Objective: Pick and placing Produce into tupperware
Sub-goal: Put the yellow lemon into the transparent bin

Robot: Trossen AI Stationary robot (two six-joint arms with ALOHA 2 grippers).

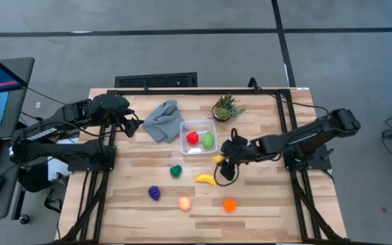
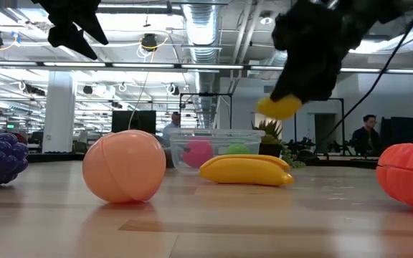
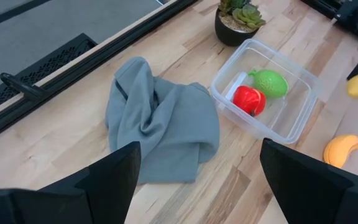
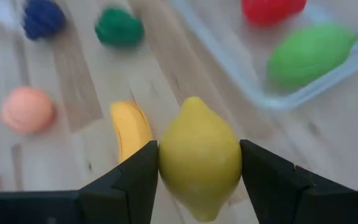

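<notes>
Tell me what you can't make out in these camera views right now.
- Low view: the right gripper is a dark silhouette, so its grip on the lemon is unclear there.
- Low view: the orange piece is cut off by the picture's edge.
- Low view: the tupperware contents are blurred, partly behind the banana.

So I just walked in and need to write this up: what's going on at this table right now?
The right gripper is shut on a yellow lemon, held off the table beside the clear tupperware. A red piece and a light green piece already lie inside the container. The banana, dark green piece, purple piece, peach and orange piece are on the wood. The left gripper waits open above the grey cloth.
</notes>
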